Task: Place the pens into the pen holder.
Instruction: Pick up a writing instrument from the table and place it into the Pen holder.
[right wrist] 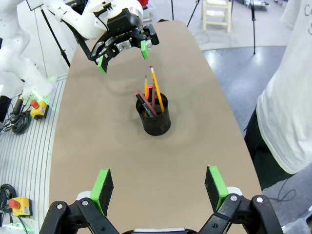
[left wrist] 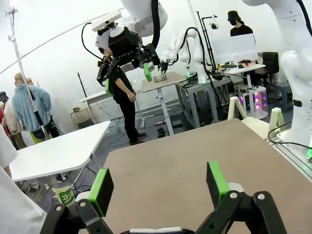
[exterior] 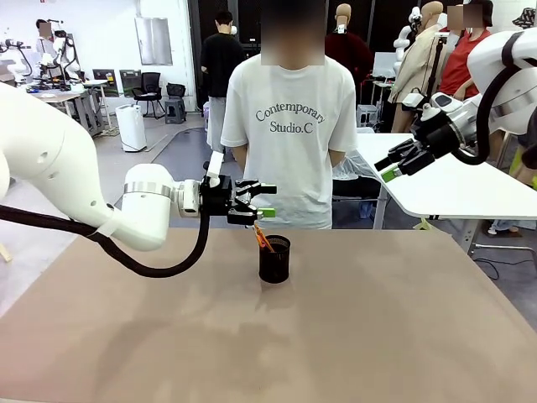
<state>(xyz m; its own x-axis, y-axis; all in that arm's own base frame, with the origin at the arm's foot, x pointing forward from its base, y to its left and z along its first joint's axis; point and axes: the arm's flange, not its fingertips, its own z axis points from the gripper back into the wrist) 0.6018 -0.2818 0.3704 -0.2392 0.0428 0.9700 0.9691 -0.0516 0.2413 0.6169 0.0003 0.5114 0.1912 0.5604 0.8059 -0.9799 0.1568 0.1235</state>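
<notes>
The pen holder (exterior: 274,260), a black mesh cup, stands on the brown table just past its middle. Several pens (exterior: 263,239) lean inside it. In the right wrist view the pen holder (right wrist: 155,121) contains a yellow pen, an orange one, a reddish one and a black one (right wrist: 152,95). My left gripper (exterior: 268,201) hovers open just above and left of the cup, nothing between its green pads. From the right wrist it appears as the left gripper (right wrist: 123,56) beyond the cup. My right gripper (exterior: 384,168) hangs open, high at the right. Its own pads (right wrist: 214,185) frame bare table.
A person in a white T-shirt (exterior: 289,126) stands at the far edge, right behind the cup. A white side table (exterior: 453,189) is at the back right. In the left wrist view, my open left gripper (left wrist: 160,187) faces the tabletop (left wrist: 195,156) and the raised right gripper (left wrist: 126,79).
</notes>
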